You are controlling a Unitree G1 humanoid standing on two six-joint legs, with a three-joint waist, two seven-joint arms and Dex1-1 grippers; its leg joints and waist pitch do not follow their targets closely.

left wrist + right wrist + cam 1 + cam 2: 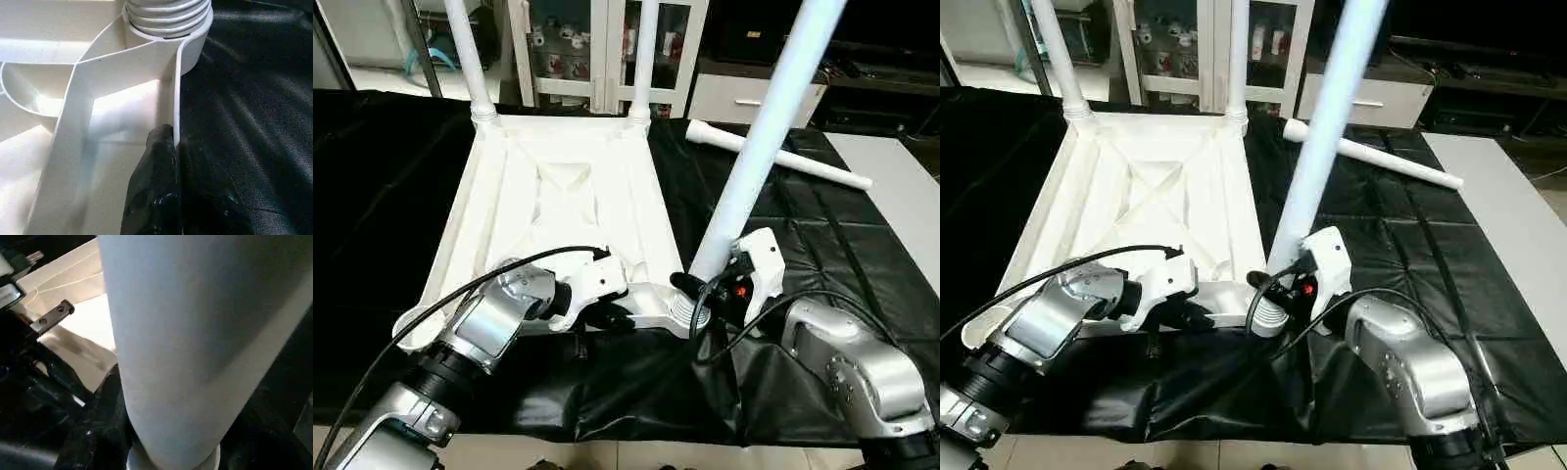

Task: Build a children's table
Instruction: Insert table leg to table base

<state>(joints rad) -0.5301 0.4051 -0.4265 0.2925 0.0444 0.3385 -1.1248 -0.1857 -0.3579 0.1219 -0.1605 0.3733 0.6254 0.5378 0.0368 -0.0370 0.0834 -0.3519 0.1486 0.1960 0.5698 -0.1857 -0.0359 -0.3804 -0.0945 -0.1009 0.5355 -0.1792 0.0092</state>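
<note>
Table top (558, 196): white, lying upside down on the black sheet (862, 274), ribbed underside facing up, reaching away from the robot.
Left arm: silver forearm runs in from the near left, wrist bent toward the top's near rim.
Left gripper (607, 315): black fingers (161, 166) closed on the near rim wall, one on each side, just beside the near right corner socket (688, 315).
Right arm: forearm comes in from the near right, wrist turned inward toward that socket.
Right gripper (710, 286): clamped around the foot of a leg.
Held leg (764, 127): base seated at the near right socket, tube leaning up and to the right.
Far legs (465, 54): two stand upright in the far corner sockets.
Loose leg (783, 155): lies flat on the sheet, right of the top's far corner.
</note>
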